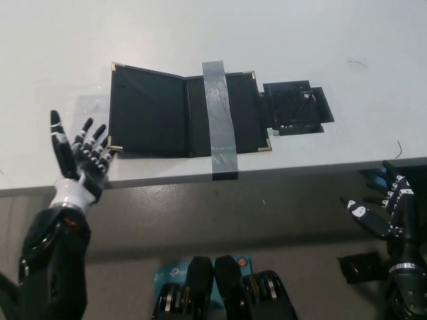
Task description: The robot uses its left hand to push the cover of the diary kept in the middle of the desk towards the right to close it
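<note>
Diary (183, 117): lies open near the desk's (333, 40) front edge, at its middle, held by a grey tape strip (220, 123); its long axis runs left to right.
Cover (145, 110): the left leaf, tilted up, its spine to the right.
Left hand (81, 159): fingers spread, empty, at the front edge just beside the cover's front-left corner; the cover lies to its right.
Right hand (385, 215): fingers apart, resting below the desk's front-right edge, well apart from the diary.
Nearer: the left hand.
</note>
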Robot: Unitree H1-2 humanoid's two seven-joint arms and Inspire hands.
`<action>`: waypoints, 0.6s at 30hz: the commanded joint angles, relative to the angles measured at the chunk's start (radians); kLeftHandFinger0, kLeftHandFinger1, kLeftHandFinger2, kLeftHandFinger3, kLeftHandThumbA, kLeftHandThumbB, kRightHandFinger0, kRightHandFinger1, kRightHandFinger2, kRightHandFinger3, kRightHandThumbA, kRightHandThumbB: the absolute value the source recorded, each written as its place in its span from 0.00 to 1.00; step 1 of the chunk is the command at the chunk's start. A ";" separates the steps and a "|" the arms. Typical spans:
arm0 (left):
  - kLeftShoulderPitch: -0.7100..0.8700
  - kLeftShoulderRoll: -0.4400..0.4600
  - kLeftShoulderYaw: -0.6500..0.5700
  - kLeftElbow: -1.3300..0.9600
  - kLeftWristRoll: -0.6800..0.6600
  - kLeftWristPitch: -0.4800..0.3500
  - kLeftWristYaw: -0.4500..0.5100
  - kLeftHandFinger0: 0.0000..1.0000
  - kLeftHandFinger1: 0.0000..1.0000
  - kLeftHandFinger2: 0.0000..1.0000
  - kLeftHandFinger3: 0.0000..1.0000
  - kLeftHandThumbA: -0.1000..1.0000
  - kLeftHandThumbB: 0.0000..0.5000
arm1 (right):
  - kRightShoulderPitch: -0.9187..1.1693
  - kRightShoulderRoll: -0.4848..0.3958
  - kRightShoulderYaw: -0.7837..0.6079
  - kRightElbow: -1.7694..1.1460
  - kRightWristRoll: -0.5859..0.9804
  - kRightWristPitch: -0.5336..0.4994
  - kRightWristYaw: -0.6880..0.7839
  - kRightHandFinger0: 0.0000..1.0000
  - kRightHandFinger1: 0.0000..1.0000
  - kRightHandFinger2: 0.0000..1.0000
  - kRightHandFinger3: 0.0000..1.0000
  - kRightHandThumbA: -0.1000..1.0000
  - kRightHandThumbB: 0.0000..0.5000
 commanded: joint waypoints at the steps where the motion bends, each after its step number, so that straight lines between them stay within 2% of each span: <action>1: -0.040 -0.040 -0.026 0.023 0.004 0.020 0.017 1.00 1.00 1.00 1.00 1.00 0.49 | -0.027 -0.016 0.006 -0.041 -0.010 -0.004 0.005 0.53 0.71 0.83 0.89 0.93 0.18; 2: -0.041 -0.047 -0.033 0.027 0.007 0.024 0.014 1.00 1.00 1.00 1.00 1.00 0.50 | -0.029 -0.018 0.007 -0.038 -0.009 -0.007 0.007 0.53 0.71 0.83 0.89 0.92 0.14; 5: -0.041 -0.058 -0.035 0.028 0.012 0.025 0.020 1.00 1.00 1.00 1.00 1.00 0.53 | -0.034 -0.020 0.013 -0.037 -0.012 -0.001 0.008 0.53 0.71 0.83 0.89 0.92 0.16; 6: -0.043 -0.065 -0.049 0.033 0.025 0.022 0.018 1.00 1.00 1.00 1.00 1.00 0.57 | -0.038 -0.016 0.009 -0.034 -0.003 -0.004 0.007 0.53 0.71 0.82 0.88 0.91 0.17; 10: -0.047 -0.089 -0.056 0.047 0.016 0.025 0.016 1.00 1.00 1.00 1.00 1.00 0.64 | -0.041 -0.023 0.014 -0.036 -0.006 -0.003 0.011 0.53 0.70 0.82 0.87 0.91 0.15; 15: -0.078 -0.133 -0.071 0.006 -0.010 0.043 0.003 1.00 1.00 1.00 1.00 1.00 0.59 | -0.040 -0.026 0.017 -0.049 -0.005 0.021 0.018 0.55 0.71 0.81 0.88 0.90 0.14; 17: -0.119 -0.159 -0.101 -0.024 -0.001 0.039 0.001 1.00 1.00 1.00 1.00 1.00 0.64 | -0.041 -0.029 0.021 -0.043 -0.018 0.010 0.011 0.54 0.70 0.80 0.88 0.91 0.13; 18: -0.134 -0.168 -0.118 -0.039 0.012 0.042 0.012 1.00 1.00 1.00 1.00 1.00 0.62 | -0.040 -0.029 0.023 -0.041 -0.019 0.014 0.012 0.55 0.70 0.80 0.88 0.92 0.15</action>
